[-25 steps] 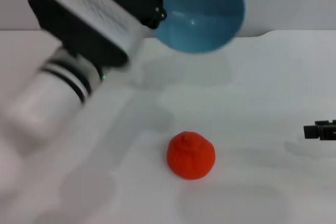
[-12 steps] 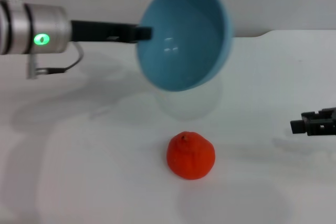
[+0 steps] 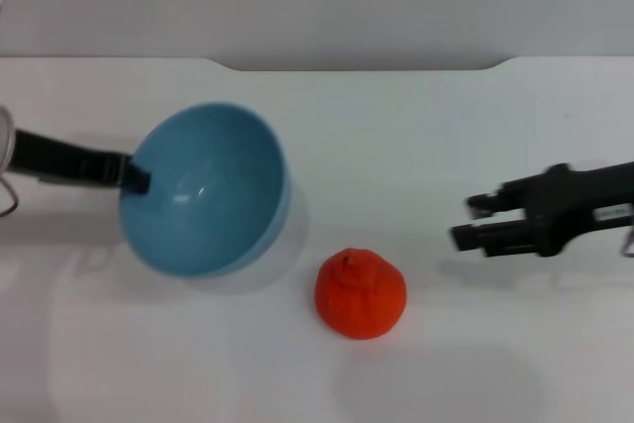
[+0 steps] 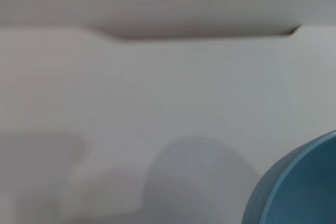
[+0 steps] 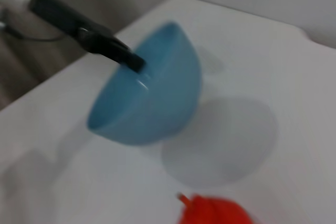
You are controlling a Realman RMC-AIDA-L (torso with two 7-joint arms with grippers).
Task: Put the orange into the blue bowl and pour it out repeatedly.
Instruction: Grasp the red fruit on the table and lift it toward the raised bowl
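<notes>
- The blue bowl [image 3: 206, 190] has come down from its raised position at the far side of the desk [image 3: 416, 126] and has shifted toward the robot's left. It now hangs low, close above the desk surface.
- The bowl is tilted, with its opening turned toward the camera and the left; it is empty. It is less steeply tipped than half a second ago.
- The left gripper [image 3: 134, 175] holds the bowl at its left rim, with the jaws closed on that rim. The right wrist view shows the same grip, with a shadow on the desk just beneath the bowl.
- The orange [image 3: 361, 293] rests on the desk in the same place as before, stem up, just to the right of the bowl and nearer the camera. It touches neither the bowl nor a gripper.
- The right gripper [image 3: 472, 221] has advanced from the right edge toward the centre. Its jaws stand apart and hold nothing; it is near the orange but short of it.
- Assessment: the pour-out phase appears complete and the bowl is being returned to the desk. The right arm appears to be approaching to pick up the orange for the next loading cycle.
</notes>
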